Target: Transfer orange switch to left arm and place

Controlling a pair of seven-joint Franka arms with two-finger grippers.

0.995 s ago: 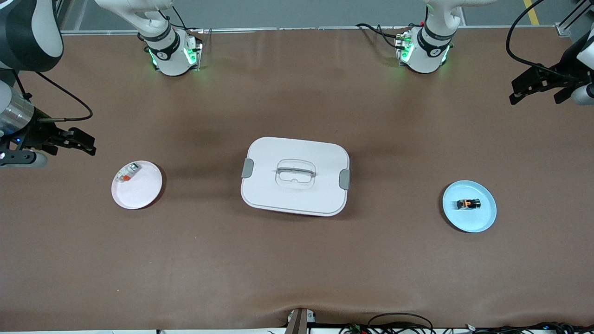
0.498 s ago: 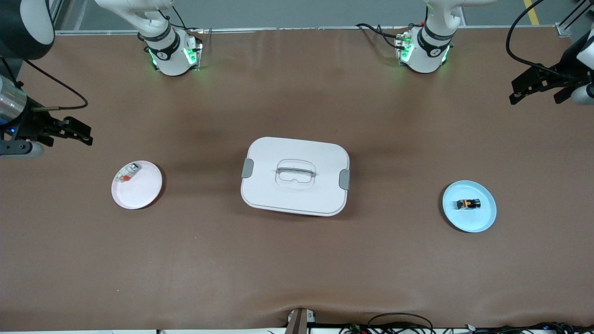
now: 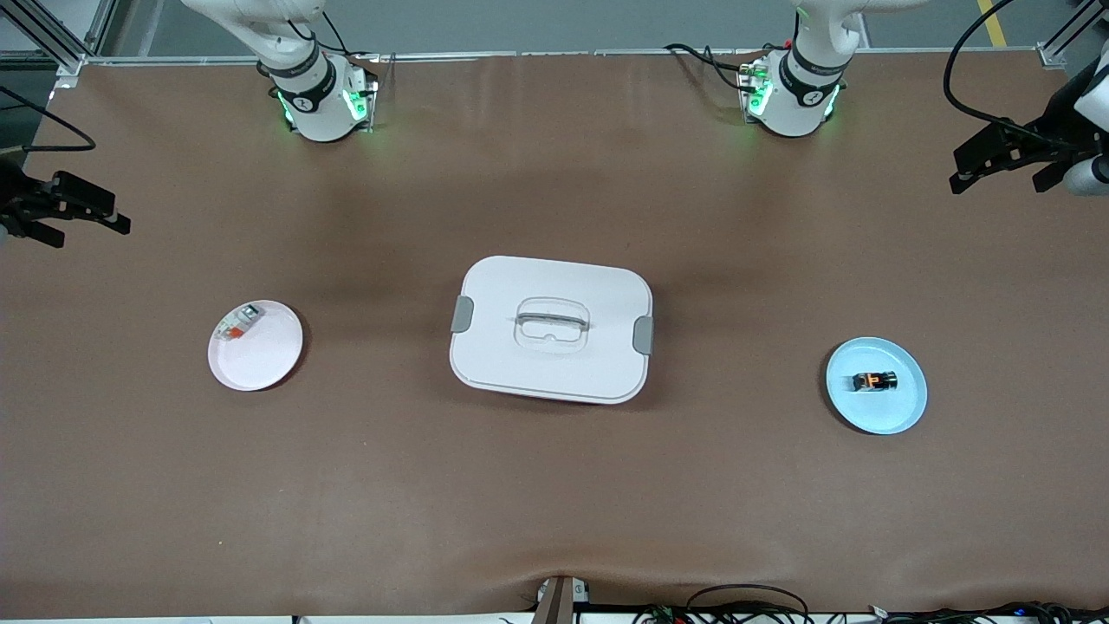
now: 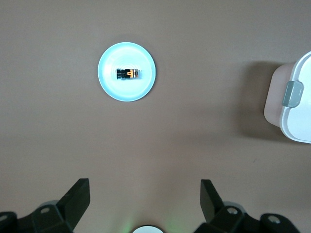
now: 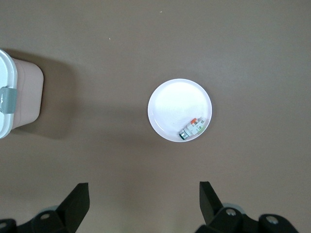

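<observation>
The orange switch (image 3: pixel 874 381) lies on the blue plate (image 3: pixel 901 412) at the left arm's end of the counter (image 3: pixel 554 485), its long side pointing along the counter toward the box (image 3: pixel 551 329). The left tool (image 3: pixel 996 160) hangs up high near it, fingers apart and empty. The right tool (image 3: pixel 74 205) waits far off, fingers apart, near the white plate (image 3: pixel 260 360). Both arms are partly cut off.

The right gripper (image 3: pixel 87 211) has drawn back from over the table near the white plate (image 3: pixel 270 360), toward the right arm's end and edge of the table, apparently higher too; its jaws stand apart, empty.
</observation>
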